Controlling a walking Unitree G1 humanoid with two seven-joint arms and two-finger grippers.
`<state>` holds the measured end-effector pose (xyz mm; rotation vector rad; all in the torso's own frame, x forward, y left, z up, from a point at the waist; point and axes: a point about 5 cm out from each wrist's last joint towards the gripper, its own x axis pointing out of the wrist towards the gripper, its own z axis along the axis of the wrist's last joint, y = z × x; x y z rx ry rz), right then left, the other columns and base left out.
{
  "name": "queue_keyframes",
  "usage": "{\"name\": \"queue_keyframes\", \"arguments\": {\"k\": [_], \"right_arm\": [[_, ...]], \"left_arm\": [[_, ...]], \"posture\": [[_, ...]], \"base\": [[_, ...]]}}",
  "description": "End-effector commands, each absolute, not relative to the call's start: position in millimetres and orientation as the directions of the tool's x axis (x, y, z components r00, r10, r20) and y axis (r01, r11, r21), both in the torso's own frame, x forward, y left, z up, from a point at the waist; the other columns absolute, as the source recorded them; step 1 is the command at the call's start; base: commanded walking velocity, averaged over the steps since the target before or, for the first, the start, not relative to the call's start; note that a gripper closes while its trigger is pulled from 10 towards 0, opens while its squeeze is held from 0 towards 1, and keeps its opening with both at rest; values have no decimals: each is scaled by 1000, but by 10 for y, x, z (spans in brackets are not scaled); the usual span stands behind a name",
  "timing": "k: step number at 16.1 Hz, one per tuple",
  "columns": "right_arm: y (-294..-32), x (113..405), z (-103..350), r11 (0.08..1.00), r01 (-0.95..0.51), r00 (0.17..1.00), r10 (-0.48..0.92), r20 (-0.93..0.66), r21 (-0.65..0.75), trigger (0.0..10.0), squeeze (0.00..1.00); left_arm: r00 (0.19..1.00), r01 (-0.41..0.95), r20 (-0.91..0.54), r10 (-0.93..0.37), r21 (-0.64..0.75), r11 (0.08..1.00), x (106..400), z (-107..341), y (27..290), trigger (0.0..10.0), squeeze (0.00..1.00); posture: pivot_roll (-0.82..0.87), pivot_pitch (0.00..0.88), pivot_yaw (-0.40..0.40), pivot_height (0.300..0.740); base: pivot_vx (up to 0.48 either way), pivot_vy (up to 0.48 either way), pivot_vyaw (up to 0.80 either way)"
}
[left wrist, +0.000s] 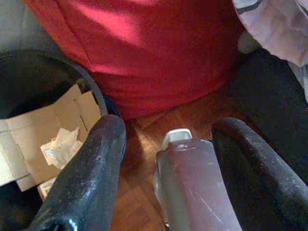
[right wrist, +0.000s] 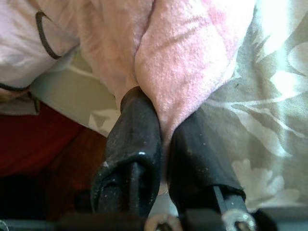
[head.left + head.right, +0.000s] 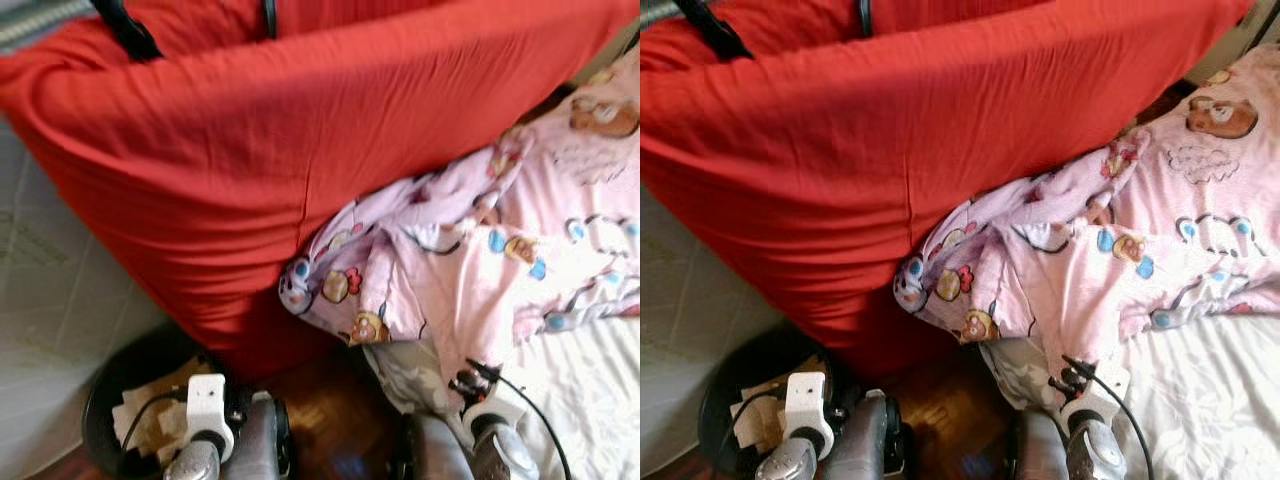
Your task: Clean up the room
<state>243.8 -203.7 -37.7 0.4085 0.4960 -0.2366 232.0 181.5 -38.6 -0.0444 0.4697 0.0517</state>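
Left eye view: pink cartoon-print blanket (image 3: 470,260) rumpled from centre toward 3 o'clock, hanging over the bed's white sheet (image 3: 590,390); big red cushion (image 3: 250,160) crowding 12 to 9 o'clock; black bin (image 3: 110,400) with cardboard at 7 o'clock; narrow strip of wood floor (image 3: 330,410) at 6.

Left wrist view: left gripper (image 1: 166,159) spread wide, empty, above floor beside bin.

Right wrist view: right gripper (image 2: 163,144) pinched tight on a blanket fold, at the sheet's edge.

Each silver arm carried a white wrist block and a thin black cable. The left end effector (image 1: 166,168) and the right end effector (image 2: 163,163) each had two long, glossy black fingers (image 1: 89,178), scuffed and dusty.
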Motion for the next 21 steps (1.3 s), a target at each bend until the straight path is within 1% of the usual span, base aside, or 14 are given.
{"name": "queue_keyframes", "arguments": {"k": [1, 2, 3, 5, 7, 8, 11, 16, 21], "right_arm": [[-2009, 2286, -500, 894, 322, 821, -99, -562, 313, 10000, 0], [-2014, 2204, -559, 905, 321, 796, -97, -598, 280, 10000, 0], [-2014, 2181, -575, 908, 320, 789, -97, -607, 271, 10000, 0], [-2005, 2069, -650, 908, 335, 756, -100, -647, 250, 10000, 0], [-1986, 2012, -691, 919, 320, 735, -87, -672, 231, 10000, 0], [-1985, 1973, -714, 918, 326, 724, -91, -684, 224, 10000, 0], [-2029, 1931, -730, 917, 336, 714, -99, -693, 216, 10000, 0], [-2016, 1874, -768, 931, 318, 688, -96, -719, 180, 10000, 0], [-2004, 1898, -752, 938, 304, 701, -104, -705, 164, 10000, 0]], "left_arm": [[858, -96, -509, 70, -26, 995, 2204, -485, 1863, 10000, 0], [844, -115, -529, 86, -23, 993, 2183, -513, 1870, 10000, 0], [840, -120, -535, 91, -20, 993, 2176, -521, 1874, 10000, 0], [804, -142, -585, 103, -22, 990, 2122, -583, 1899, 10000, 0], [783, -163, -612, 113, -26, 986, 2103, -609, 1920, 10000, 0], [765, -188, -630, 133, -22, 982, 2091, -623, 1961, 10000, 0], [744, -191, -655, 132, -20, 981, 2050, -654, 1981, 10000, 0], [707, -196, -695, 131, -15, 981, 1932, -731, 1957, 10000, 0], [673, -193, -729, 127, -8, 981, 1808, -801, 1946, 10000, 0]], "posture": [[-138, 117, 51, 630], [-123, 107, 48, 634], [-123, 107, 48, 638], [-128, 104, 52, 663], [-120, 118, 53, 683], [-129, 124, 57, 703], [-130, 127, 57, 738], [-129, 130, 45, 740], [-130, 140, 42, 740]], "base": [[0, 0, 0], [0, 0, 0], [0, 0, 0], [0, 0, 0], [0, 0, 0], [0, 0, 0], [0, 0, 0], [0, 0, 0], [0, 0, 0]]}}
